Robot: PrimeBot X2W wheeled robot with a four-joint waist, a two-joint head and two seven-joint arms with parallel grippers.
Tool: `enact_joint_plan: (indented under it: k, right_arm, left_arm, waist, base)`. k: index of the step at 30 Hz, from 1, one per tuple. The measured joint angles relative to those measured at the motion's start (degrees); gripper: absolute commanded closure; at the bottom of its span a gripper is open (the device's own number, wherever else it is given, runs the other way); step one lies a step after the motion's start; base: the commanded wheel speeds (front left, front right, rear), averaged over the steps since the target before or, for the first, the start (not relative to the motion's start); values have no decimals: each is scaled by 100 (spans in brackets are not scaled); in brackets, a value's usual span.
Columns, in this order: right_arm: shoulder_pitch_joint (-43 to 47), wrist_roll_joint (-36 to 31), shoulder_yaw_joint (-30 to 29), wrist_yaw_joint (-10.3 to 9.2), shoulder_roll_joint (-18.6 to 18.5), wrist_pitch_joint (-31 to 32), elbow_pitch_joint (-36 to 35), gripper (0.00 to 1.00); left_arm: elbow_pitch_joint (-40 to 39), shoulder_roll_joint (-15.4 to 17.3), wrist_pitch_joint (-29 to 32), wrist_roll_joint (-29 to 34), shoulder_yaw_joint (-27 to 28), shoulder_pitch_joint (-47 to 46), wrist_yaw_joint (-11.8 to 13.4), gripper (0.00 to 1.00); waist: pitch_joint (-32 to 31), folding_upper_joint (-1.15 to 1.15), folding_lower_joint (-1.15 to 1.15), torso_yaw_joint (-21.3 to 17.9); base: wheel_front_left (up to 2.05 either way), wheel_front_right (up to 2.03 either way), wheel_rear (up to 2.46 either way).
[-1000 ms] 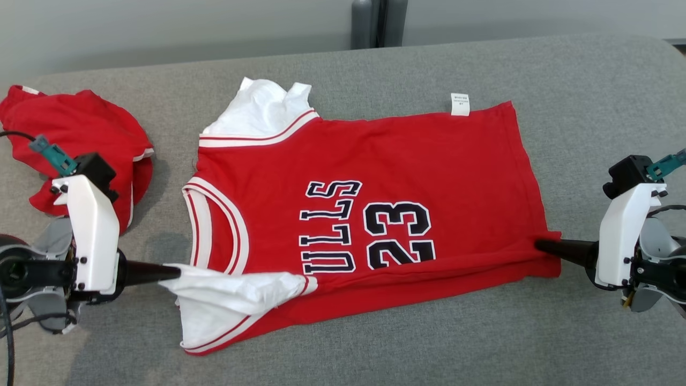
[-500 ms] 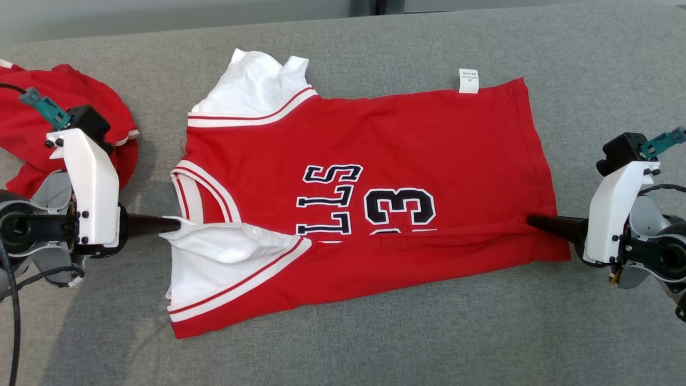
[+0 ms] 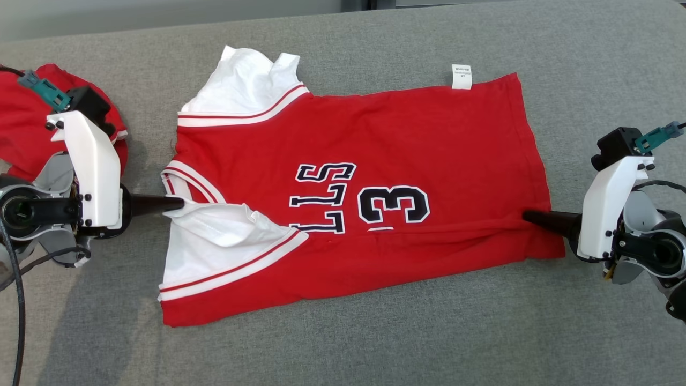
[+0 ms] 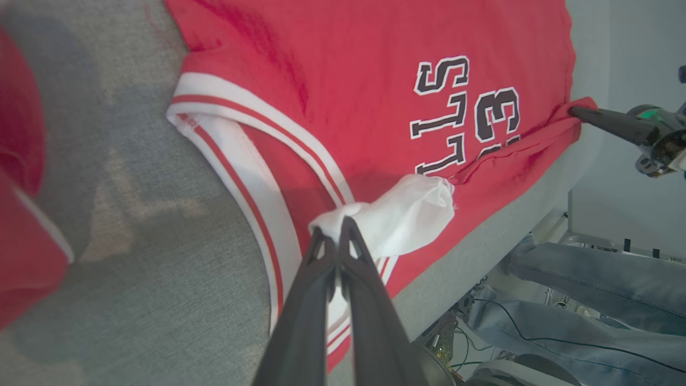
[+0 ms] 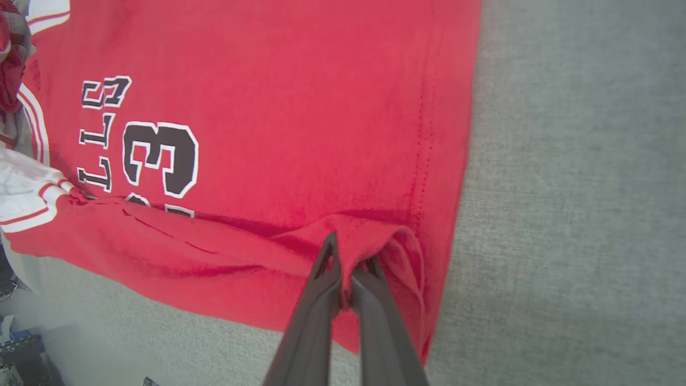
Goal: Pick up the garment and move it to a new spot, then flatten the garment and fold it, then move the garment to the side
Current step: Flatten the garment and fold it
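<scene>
Between left gripper [image 3: 181, 203] and right gripper [image 3: 526, 215], both clamped on garment [image 3: 429, 145] edges. Bare table [image 3: 375, 348] beside each. Left wrist view: person's legs [image 4: 589, 279].

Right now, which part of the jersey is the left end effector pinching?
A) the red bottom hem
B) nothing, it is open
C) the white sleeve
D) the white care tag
C: the left end effector is shut on the white sleeve of the jersey, with the fabric bunched at its tips.
</scene>
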Motion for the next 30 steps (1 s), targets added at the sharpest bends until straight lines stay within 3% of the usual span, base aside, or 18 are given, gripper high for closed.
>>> enact_joint_plan:
  k: [14, 15, 16, 17, 18, 19, 20, 30]
  right_arm:
    - [335, -370, -570, 0, 209, 223, -161, 100]
    - [355, -401, -606, 0, 219, 242, -176, 100]
    - [380, -438, -639, 0, 235, 244, -178, 92]
    - [404, -479, -673, 0, 266, 244, -179, 71]
    - [415, -521, -712, 0, 297, 245, -180, 61]
    - [416, -565, -764, 0, 322, 244, -187, 24]
    - [417, -613, -805, 0, 342, 241, -193, 0]
    - [538, -967, -1182, 0, 520, -37, -359, 0]
  left_arm:
    - [353, -116, -57, 98, -5, -38, -102, 100]
    - [364, -126, -69, 123, -8, -38, -108, 64]
    - [381, -140, -77, 144, -10, -37, -110, 7]
    - [403, -153, -91, 146, -14, -31, -130, 0]
    - [421, -168, -91, 147, -16, -18, -137, 0]
    - [435, -185, -91, 148, -24, -1, -144, 0]
    - [450, -193, -90, 149, -32, 21, -146, 0]
    - [513, -204, -198, 232, -47, 73, -188, 0]
  waist:
    - [-117, 0, 0, -62]
    - [-129, 0, 0, -65]
    - [-142, 0, 0, -68]
    - [-155, 0, 0, -70]
    - [-169, 0, 0, -72]
    - [-184, 0, 0, -72]
    - [-199, 0, 0, -72]
    - [-415, 0, 0, -38]
  base:
    - [0, 0, 0]
    - [0, 0, 0]
    - [0, 0, 0]
    - [0, 0, 0]
    - [0, 0, 0]
    - [0, 0, 0]
    - [0, 0, 0]
    - [0, 0, 0]
